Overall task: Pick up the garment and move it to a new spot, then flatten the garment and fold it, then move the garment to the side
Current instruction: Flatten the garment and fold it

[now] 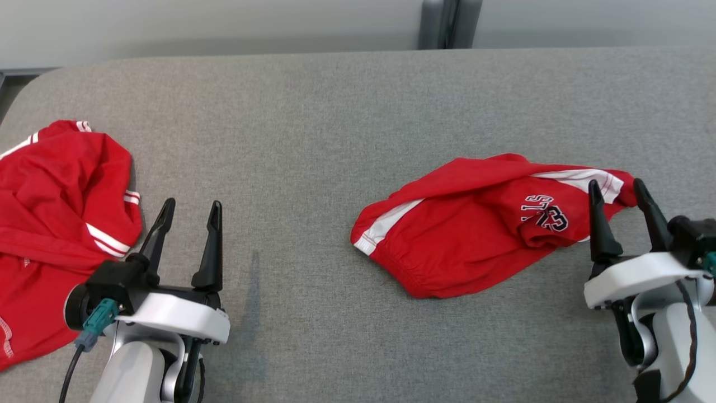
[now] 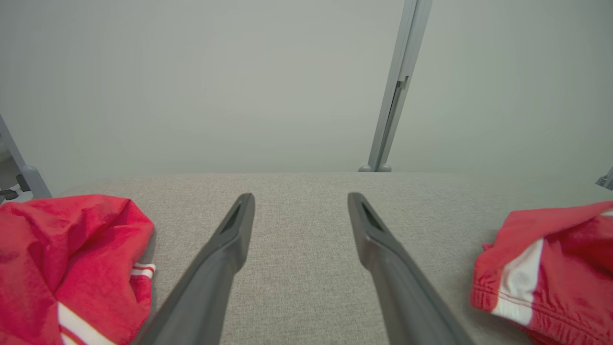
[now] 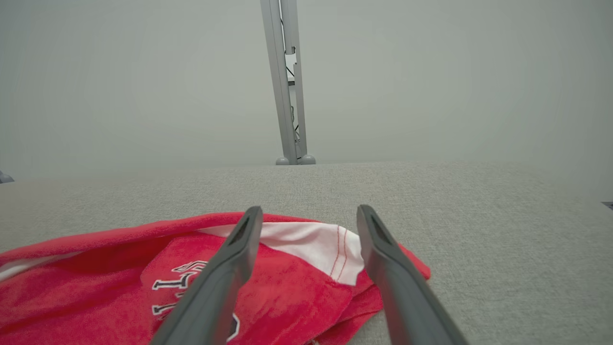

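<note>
While its two fingers stood wide apart with nothing clamped between them, the right gripper hovered at the right-hand end of the red garment, whose white-trimmed hem lay between the fingertips. That garment lay crumpled on the grey worktop, right of centre, with dark lettering showing on it. The left gripper was likewise spread wide and empty, over bare worktop. Just to its left lay a second red garment with white stripes, bunched at the worktop's left edge, well apart from the first.
</note>
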`<state>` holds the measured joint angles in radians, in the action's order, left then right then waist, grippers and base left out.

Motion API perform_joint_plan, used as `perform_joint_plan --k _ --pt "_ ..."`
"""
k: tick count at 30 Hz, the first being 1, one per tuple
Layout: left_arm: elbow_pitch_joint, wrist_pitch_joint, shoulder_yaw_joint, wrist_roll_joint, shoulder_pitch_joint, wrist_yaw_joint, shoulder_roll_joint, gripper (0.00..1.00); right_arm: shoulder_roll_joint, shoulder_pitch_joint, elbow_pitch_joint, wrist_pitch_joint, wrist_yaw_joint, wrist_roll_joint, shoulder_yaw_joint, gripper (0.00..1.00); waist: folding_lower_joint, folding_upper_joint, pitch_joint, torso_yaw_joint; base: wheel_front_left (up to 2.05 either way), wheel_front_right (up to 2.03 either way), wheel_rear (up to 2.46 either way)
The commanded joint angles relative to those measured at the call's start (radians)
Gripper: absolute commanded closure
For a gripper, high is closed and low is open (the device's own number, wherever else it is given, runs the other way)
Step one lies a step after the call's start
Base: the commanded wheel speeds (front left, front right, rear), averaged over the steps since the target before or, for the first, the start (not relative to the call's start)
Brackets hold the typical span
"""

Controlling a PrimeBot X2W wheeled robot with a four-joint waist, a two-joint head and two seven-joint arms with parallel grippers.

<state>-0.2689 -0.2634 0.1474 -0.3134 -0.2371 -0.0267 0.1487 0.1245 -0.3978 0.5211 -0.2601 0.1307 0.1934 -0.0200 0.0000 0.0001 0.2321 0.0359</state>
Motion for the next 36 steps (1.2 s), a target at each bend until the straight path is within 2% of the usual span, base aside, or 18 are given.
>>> perform_joint_plan --k 1,12,26,31,36 --pt "0.001 -0.002 -0.005 0.005 0.015 0.000 0.004 0.00 -0.004 0.030 -0.029 -0.006 0.000 -0.003 0.000 0.00 0.0000 -0.0001 -0.022 -0.010 0.00 0.00 0.00" --pt "0.024 -0.001 -0.021 0.009 0.130 0.029 -0.001 0.00 -0.050 0.220 -0.223 0.048 0.000 -0.004 0.000 0.00 0.0000 -0.0001 -0.107 -0.035 0.00 0.00 0.00" --pt "0.059 0.031 0.008 0.006 0.158 0.037 0.000 0.00 -0.066 0.270 -0.305 0.093 0.000 -0.015 -0.021 0.00 0.0000 -0.0001 -0.120 -0.034 0.00 0.00 0.00" --pt "0.063 0.083 0.051 -0.018 0.112 -0.015 -0.012 0.00 -0.069 0.269 -0.318 0.102 0.000 -0.017 -0.024 0.00 0.0000 -0.0001 -0.110 -0.028 0.00 0.00 0.00" --pt "0.039 0.194 0.166 -0.019 0.036 -0.070 -0.031 0.00 -0.070 0.245 -0.328 0.107 0.000 -0.018 -0.011 0.00 0.0000 -0.0001 -0.085 -0.036 0.00 0.00 0.00"
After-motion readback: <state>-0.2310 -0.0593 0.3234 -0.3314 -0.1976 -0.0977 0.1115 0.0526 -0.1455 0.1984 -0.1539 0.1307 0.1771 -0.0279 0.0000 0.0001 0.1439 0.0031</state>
